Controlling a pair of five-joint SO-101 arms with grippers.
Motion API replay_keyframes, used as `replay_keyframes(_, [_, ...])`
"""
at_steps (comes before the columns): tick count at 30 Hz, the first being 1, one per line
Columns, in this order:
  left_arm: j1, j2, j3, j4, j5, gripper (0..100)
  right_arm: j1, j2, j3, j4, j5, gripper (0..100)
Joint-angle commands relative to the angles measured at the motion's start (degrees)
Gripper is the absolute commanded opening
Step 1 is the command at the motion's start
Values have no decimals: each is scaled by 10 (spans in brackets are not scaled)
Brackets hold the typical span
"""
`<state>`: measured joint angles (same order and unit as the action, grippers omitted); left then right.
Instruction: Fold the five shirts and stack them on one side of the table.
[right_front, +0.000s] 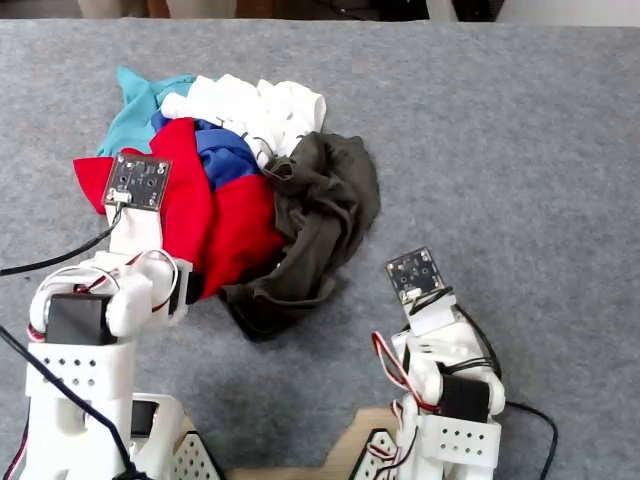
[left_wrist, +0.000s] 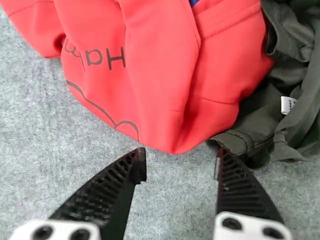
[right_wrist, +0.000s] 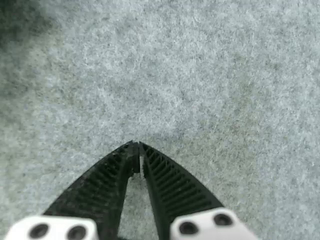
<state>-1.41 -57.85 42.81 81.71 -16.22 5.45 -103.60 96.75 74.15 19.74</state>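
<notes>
Several crumpled shirts lie heaped at the table's left: a red shirt (right_front: 220, 225), a blue one (right_front: 228, 155), a teal one (right_front: 140, 105), a white one (right_front: 255, 110) and a dark olive one (right_front: 320, 215). In the left wrist view the red shirt (left_wrist: 160, 70) lies just ahead of my left gripper (left_wrist: 180, 162), which is open with bare felt between its fingers; the olive shirt (left_wrist: 285, 110) lies beside it. My left arm (right_front: 135, 225) sits over the red shirt's near edge. My right gripper (right_wrist: 138, 148) is shut over bare grey felt, empty; its arm (right_front: 430, 300) rests near the front.
Grey felt (right_front: 520, 150) covers the whole table, with wide free room to the right of the pile. The arm bases (right_front: 440, 420) stand at the front edge, with cables trailing beside them.
</notes>
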Motion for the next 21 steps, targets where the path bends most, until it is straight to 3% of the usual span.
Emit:
replay_keyframes(1, [-4, 1, -29, -10, -3, 233, -7, -34, 1, 2, -2, 5])
replay_keyframes(15, [-9, -3, -29, -4, -3, 230, -7, -34, 1, 2, -2, 5])
replay_keyframes(21, [-68, 1, -47, -5, 1, 229, -7, -34, 1, 2, -2, 5])
